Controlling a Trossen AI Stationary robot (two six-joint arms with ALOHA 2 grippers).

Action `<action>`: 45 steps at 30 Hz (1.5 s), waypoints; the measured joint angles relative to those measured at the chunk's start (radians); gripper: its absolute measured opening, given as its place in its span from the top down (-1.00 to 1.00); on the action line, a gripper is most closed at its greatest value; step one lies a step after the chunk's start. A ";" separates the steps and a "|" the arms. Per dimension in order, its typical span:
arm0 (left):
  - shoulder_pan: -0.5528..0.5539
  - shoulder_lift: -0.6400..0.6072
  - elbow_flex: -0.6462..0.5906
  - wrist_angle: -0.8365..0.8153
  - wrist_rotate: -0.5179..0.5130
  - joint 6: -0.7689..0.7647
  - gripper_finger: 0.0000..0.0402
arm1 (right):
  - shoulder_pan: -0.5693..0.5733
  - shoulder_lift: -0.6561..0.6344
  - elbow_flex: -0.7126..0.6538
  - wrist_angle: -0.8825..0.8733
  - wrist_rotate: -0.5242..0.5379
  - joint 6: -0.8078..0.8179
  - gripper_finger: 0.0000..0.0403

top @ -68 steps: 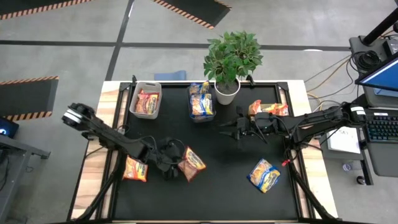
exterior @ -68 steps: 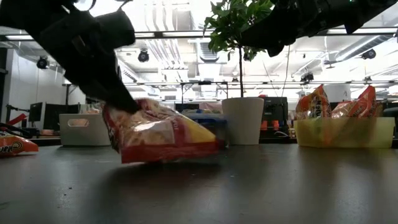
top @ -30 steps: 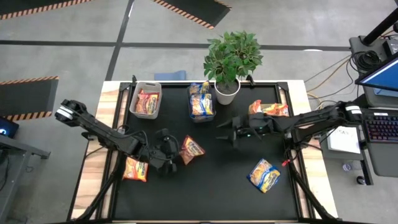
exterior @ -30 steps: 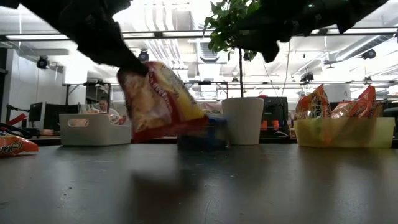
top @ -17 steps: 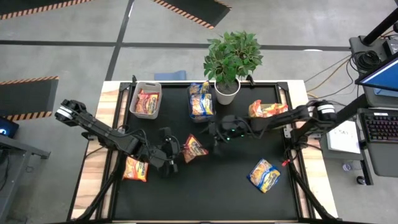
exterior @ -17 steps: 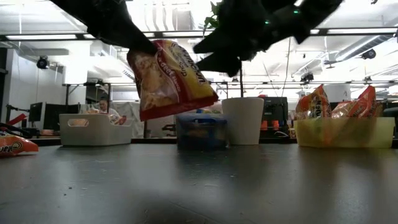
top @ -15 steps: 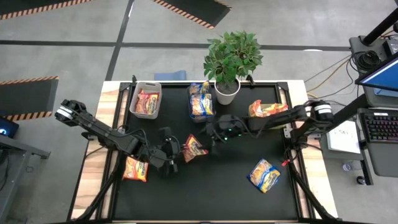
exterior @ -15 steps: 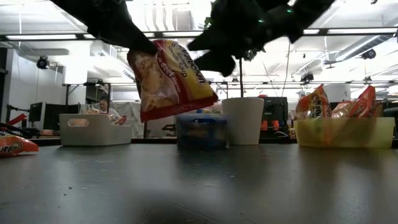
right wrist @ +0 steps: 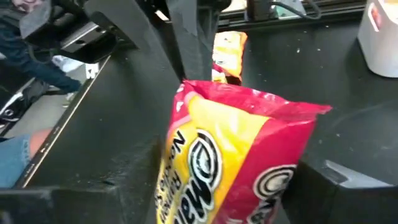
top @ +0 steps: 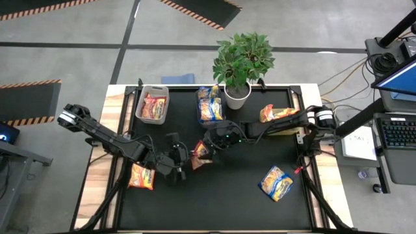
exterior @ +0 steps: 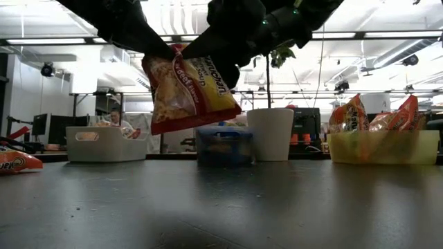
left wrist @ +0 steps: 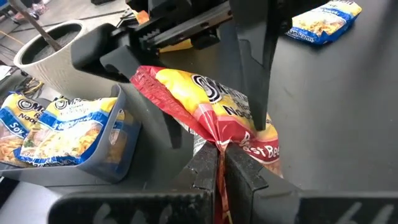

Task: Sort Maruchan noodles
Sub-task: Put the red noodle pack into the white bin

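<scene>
A red-and-yellow Maruchan noodle packet [exterior: 190, 86] hangs in the air over the middle of the table, with my left gripper [top: 188, 158] shut on it. My right gripper [top: 207, 148] has come in from the table's right and is open. Its fingers [left wrist: 255, 81] stand on either side of the packet's free end [right wrist: 249, 106]. An orange packet [top: 141, 176] lies flat on the table near its left edge. A blue-and-yellow packet [top: 275, 182] lies flat at the near right. My left gripper pinches the packet's crimped end seam [left wrist: 217, 142] between its two fingers. The fingers come from the table's left, slanting down. The packet is lifted clear of the table and hangs tilted, its free end toward the right arm. Whether my right gripper's fingers touch the packet, I cannot tell.
Along the far edge stand a pale bin [top: 152, 104] with red packets, a dark bin [top: 210, 107] with blue-and-yellow packets, a white plant pot [top: 236, 94] and a green bin [exterior: 384, 146] with orange packets. The near middle of the black mat is bare.
My right gripper has travelled toward the table's left, from beside the green bin to the held packet, and now straddles its free end. My left gripper has raised the packet a little and then kept still.
</scene>
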 joint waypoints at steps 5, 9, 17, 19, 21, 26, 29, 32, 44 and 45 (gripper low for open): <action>0.000 0.000 0.011 -0.006 0.000 0.000 0.98 | 0.000 0.008 0.005 -0.001 -0.003 0.007 0.04; 0.000 -0.005 0.047 -0.048 0.000 0.011 0.88 | 0.000 0.008 0.005 0.013 -0.005 0.017 0.40; -0.009 -0.083 0.116 -0.268 -0.052 0.007 0.57 | 0.000 0.008 0.005 0.050 0.000 -0.002 0.78; -0.028 -0.123 0.113 -0.317 -0.098 0.001 0.50 | 0.000 0.008 0.004 0.063 0.011 -0.005 0.78; -0.055 -0.165 0.113 -0.356 -0.152 -0.018 0.44 | 0.000 0.008 0.004 0.069 0.047 -0.006 0.77; -0.128 -0.237 0.111 -0.368 -0.312 -0.075 0.37 | 0.000 0.008 0.004 0.101 0.173 -0.055 0.78; -0.170 -0.251 0.103 -0.369 -0.342 -0.095 0.36 | -0.007 0.008 0.004 0.160 0.231 -0.093 0.79; -0.223 -0.251 0.082 -0.367 -0.363 -0.108 0.36 | -0.025 0.008 0.031 0.174 0.233 -0.101 0.79; -0.370 -0.241 -0.043 -0.328 -0.633 -0.243 0.36 | -0.102 0.013 0.192 0.166 0.234 -0.182 0.79; -0.370 -0.241 -0.044 -0.330 -0.639 -0.238 0.36 | -0.108 0.019 0.207 0.167 0.233 -0.184 0.79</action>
